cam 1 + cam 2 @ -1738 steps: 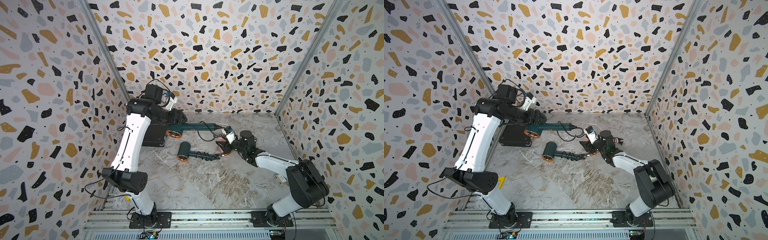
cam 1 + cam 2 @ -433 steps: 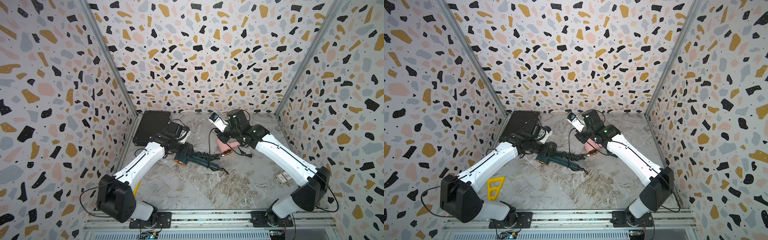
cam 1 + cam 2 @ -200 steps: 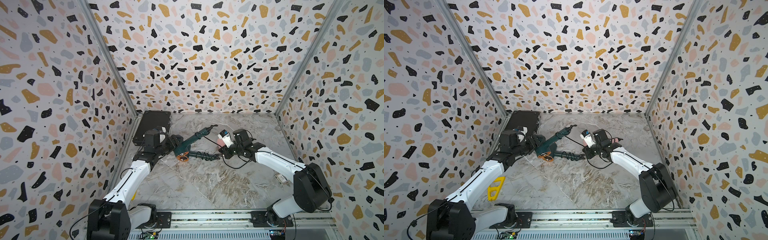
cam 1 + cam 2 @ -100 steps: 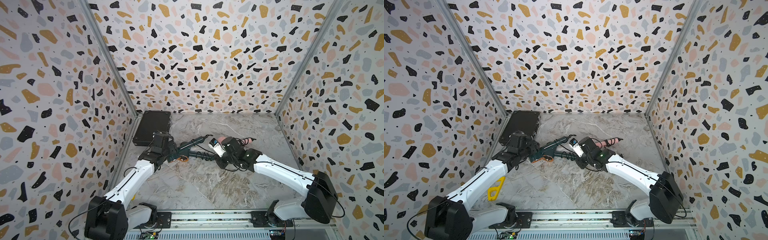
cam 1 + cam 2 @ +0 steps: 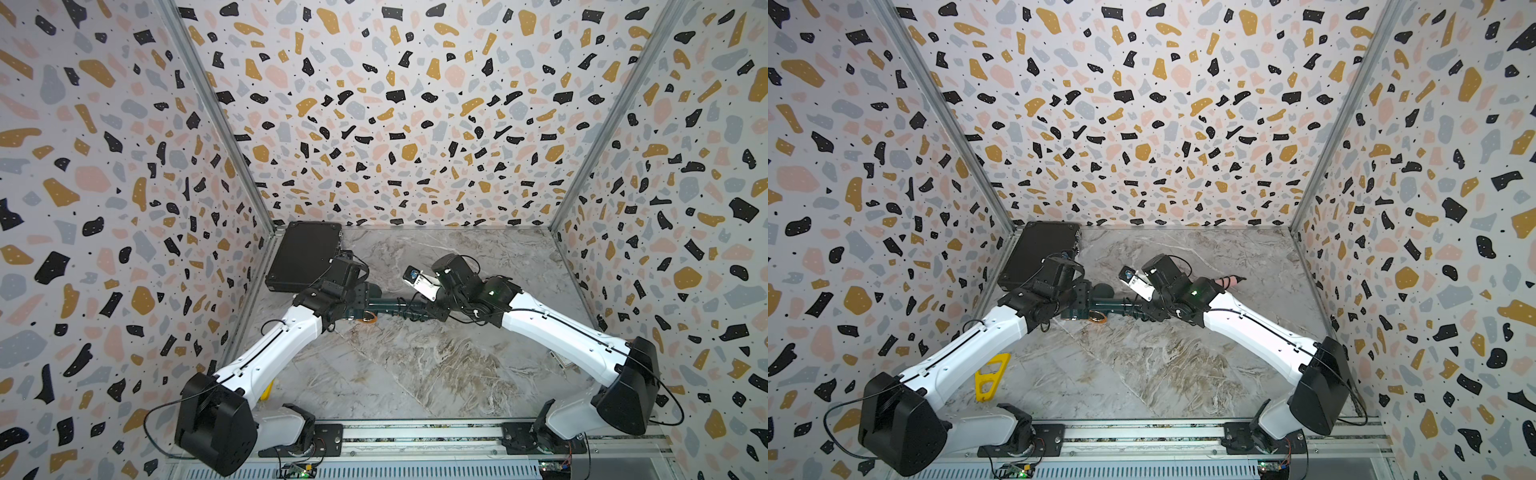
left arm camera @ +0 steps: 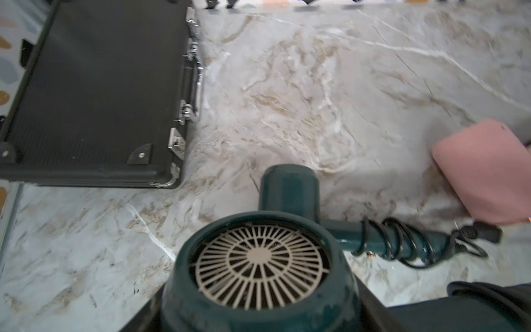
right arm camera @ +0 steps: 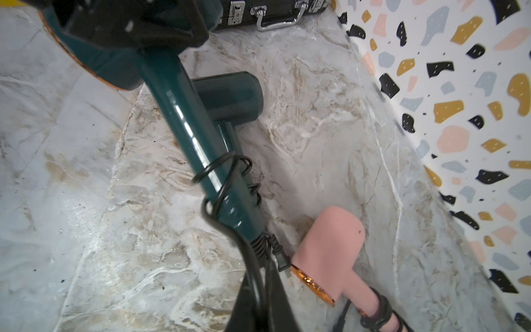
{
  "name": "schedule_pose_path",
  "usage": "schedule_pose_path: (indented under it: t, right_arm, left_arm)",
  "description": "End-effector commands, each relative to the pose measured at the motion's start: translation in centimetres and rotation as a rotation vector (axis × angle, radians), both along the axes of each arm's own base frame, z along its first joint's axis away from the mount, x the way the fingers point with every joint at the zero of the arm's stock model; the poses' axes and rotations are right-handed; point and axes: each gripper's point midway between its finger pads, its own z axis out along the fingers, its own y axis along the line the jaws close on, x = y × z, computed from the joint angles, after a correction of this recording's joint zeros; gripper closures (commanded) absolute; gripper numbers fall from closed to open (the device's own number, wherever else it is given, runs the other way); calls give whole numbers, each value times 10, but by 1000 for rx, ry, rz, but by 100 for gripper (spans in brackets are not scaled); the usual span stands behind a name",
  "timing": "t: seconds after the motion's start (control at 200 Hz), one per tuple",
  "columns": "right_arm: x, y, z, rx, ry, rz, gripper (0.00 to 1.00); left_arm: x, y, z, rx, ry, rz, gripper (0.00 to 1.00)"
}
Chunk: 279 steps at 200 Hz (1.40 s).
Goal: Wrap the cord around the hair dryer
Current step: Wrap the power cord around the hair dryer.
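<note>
A dark green hair dryer [image 5: 388,306] hangs just above the table, and my left gripper [image 6: 260,304] is shut on its head, whose rear grille [image 6: 260,260] faces the left wrist camera. Its handle [image 7: 201,149] points toward my right gripper [image 7: 258,287]. That gripper is shut on the black cord [image 7: 244,238], which makes two loose loops round the handle. In both top views the two grippers [image 5: 357,297] [image 5: 1154,311] sit at opposite ends of the dryer [image 5: 1121,307].
A second green dryer [image 7: 230,97] with its cord wound lies under the held one. A pink dryer [image 7: 330,244] [image 5: 1227,282] lies just beyond. A shut black case [image 5: 303,257] fills the back left corner. A yellow tool [image 5: 990,376] lies front left.
The held dryer's handle has swung from slanting toward the back right to pointing right. My right gripper has travelled round the handle's end with the cord.
</note>
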Motion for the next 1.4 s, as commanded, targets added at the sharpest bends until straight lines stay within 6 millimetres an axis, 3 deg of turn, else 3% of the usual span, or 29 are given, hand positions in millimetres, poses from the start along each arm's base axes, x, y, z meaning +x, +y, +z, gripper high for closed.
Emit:
schedule_pose_path:
  t: [0.0,0.175,0.335,0.471,0.651,0.851,1.011,1.292,1.392]
  right_arm:
    - [8,5,32,-14,-99,74,100]
    - [21,-3,27,-29,-60,73,100]
    - [21,-14,24,70,18,74,100]
    - [30,-25,31,212,78,35,100]
    - [30,-34,28,413,168,21,100]
    - [27,-32,8,545,255,22,100]
    - [27,-31,-1,600,290,10,100]
    - [31,-32,-16,667,365,-11,66]
    - [30,-32,-23,677,378,-16,64]
  left_arm:
    - [-31,-32,9,-22,43,-301,100]
    - [-79,-84,31,-326,82,-589,100]
    - [-94,-100,70,-564,6,-648,100]
    - [-84,-101,100,-747,-55,-629,100]
    - [-64,-97,119,-915,-116,-561,100]
    - [-48,-95,131,-986,-124,-470,100]
    - [-35,-84,129,-976,-116,-333,100]
    - [-38,-73,130,-884,-77,-265,100]
    - [-41,-72,134,-874,-67,-268,100]
